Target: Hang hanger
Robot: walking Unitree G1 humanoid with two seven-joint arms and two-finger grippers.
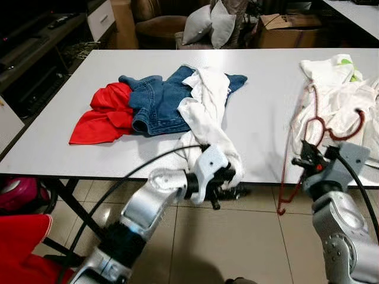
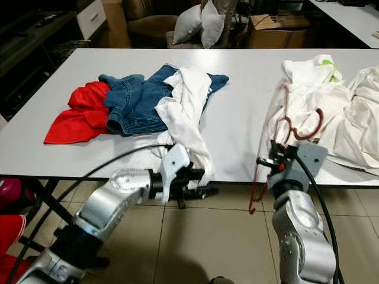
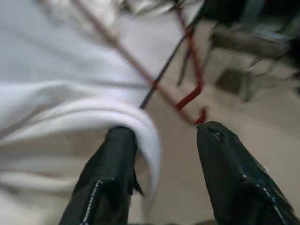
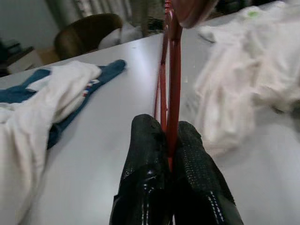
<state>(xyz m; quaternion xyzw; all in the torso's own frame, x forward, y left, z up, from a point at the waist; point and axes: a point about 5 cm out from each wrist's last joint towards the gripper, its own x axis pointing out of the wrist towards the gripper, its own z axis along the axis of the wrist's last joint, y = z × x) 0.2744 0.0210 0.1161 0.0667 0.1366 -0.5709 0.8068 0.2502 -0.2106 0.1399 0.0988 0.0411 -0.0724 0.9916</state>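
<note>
A red wire hanger is held up in front of a pile of white clothes at the right of the white table; its lower end hangs past the front edge toward the floor. My right gripper is at that front edge, shut on the hanger with both fingers pressed against the wire. My left gripper is open just below the front edge, next to a white garment that drapes over the edge. One of its fingers touches the cloth hem.
Blue jeans and a red garment lie at the table's middle left. An armchair with grey cushions and a cardboard box stand behind the table. Red cloth lies at the lower left. Tiled floor runs under the table.
</note>
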